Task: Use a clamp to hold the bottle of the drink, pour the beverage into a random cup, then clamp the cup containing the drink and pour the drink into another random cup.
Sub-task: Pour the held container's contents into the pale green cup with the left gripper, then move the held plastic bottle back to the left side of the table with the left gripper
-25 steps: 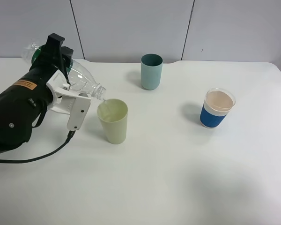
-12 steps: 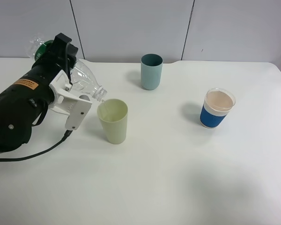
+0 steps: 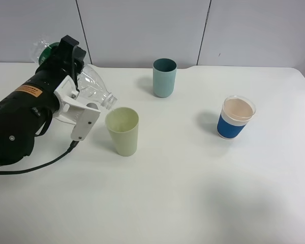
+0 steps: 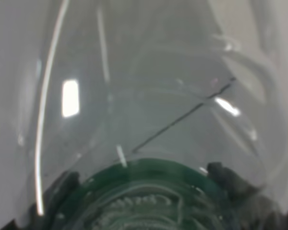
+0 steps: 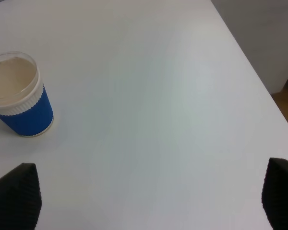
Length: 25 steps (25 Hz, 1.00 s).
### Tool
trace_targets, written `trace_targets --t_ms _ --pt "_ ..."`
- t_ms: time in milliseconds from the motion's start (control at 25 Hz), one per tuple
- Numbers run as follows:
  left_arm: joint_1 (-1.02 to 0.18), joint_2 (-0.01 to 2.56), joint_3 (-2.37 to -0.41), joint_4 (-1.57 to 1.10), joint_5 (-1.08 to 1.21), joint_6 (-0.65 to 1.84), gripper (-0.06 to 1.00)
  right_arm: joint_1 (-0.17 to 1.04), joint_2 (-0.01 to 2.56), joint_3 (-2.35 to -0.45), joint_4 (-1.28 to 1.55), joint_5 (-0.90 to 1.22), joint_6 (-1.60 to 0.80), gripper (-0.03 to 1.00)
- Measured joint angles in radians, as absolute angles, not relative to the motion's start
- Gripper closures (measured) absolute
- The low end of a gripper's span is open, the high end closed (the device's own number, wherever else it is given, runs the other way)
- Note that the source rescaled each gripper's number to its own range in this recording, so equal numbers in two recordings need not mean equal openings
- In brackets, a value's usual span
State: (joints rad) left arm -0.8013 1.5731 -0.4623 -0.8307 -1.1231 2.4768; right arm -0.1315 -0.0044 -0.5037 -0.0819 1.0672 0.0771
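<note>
My left gripper [image 3: 76, 85] is shut on a clear plastic bottle [image 3: 93, 87] with a green band. The bottle is tilted base up, and its mouth sits just beside the rim of a pale green cup [image 3: 122, 131]. In the left wrist view the bottle [image 4: 149, 96] fills the frame. A teal cup [image 3: 164, 77] stands at the back middle. A blue cup with a white rim [image 3: 235, 118] stands at the right and also shows in the right wrist view [image 5: 19, 96]. My right gripper [image 5: 146, 201] is open and empty above the table, out of the exterior view.
The white table [image 3: 193, 193] ends at a grey wall behind. Its right edge [image 5: 259, 81] lies well to the right of the blue cup. A black cable [image 3: 35, 170] trails from the left arm across the table.
The left gripper has tipped the bottle's base a little higher and to the right. The mouth stays by the pale green cup's rim. The cups have not moved.
</note>
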Motion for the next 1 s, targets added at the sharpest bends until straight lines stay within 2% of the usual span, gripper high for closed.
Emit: trace_targets --t_ms 360,560,800,1000 --pt "-0.780 1.573 -0.462 -0.823 -1.064 2.009 0.86 -0.132 -0.004 -0.504 -0.082 1.067 0.077 -0.03" --pt "-0.699 1.560 -0.462 -0.798 -1.036 1.693 0.86 -0.132 -0.004 -0.504 -0.082 1.067 0.077 -0.03" --pt "-0.587 1.470 -0.462 -0.655 -0.902 1.350 0.86 -0.132 -0.004 -0.504 -0.082 1.067 0.077 -0.03" --pt "-0.465 1.404 -0.462 -0.488 -0.773 0.929 0.86 -0.132 -0.004 -0.504 -0.082 1.067 0.077 -0.03"
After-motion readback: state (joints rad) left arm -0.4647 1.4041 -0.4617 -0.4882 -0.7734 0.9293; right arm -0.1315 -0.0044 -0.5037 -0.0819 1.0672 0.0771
